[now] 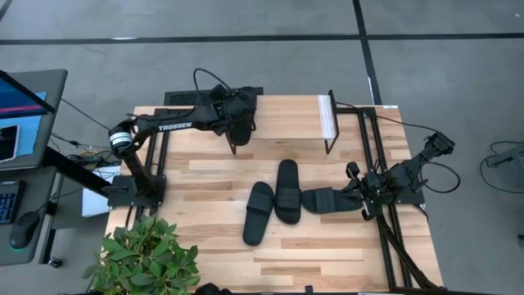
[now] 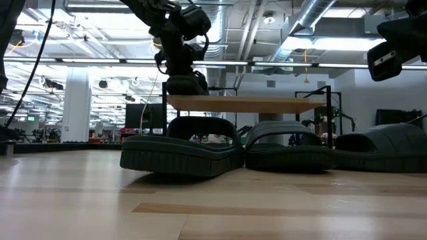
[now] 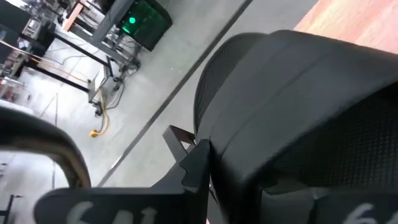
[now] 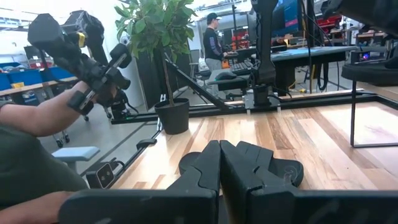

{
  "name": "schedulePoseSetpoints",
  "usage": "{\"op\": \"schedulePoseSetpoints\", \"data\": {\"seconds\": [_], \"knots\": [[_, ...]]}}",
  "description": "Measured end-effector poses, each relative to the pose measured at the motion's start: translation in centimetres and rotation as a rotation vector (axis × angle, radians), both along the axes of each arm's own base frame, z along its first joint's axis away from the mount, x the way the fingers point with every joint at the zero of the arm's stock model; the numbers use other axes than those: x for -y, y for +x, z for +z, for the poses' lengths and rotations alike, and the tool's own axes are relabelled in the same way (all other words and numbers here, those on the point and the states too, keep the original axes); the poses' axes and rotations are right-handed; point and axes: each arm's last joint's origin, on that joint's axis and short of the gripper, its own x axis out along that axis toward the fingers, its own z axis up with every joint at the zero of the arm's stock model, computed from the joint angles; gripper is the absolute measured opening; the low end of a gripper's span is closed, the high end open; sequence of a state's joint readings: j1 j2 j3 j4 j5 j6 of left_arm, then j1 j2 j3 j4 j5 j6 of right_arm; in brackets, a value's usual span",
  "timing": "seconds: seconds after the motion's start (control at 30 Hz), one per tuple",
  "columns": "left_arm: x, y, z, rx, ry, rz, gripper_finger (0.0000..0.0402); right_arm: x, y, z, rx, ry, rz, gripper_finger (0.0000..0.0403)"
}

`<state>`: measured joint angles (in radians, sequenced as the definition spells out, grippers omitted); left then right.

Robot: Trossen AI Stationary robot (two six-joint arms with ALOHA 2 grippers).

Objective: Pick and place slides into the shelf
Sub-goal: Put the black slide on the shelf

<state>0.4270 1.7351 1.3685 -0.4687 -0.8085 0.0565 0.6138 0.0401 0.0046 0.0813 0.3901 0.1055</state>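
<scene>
Slide [image 1: 238, 129] | gripped in our left gripper [image 1: 236, 131] at the shelf's [image 1: 286, 117] left end | placing step; next we lower, release | three slides near shelf front | right gripper [image 4: 219, 163] closed, empty

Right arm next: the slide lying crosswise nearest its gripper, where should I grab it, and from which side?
Probably come from above and pinch the slide across its narrow width at the raised strap. It lies flat, sole down, pointing lengthwise at the right gripper, with a neighbour close at its far end.
</scene>
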Motion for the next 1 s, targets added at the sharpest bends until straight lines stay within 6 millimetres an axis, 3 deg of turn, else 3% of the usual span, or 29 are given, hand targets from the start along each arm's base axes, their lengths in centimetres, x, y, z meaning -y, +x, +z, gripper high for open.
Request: {"op": "schedulePoseSetpoints", "data": {"seconds": [1.0], "knots": [[-0.26,-0.17,-0.16,0.023,-0.054,-0.020,0.0037,0.00,0.00,0.00,0.000,0.000,0.000,0.0000]]}}
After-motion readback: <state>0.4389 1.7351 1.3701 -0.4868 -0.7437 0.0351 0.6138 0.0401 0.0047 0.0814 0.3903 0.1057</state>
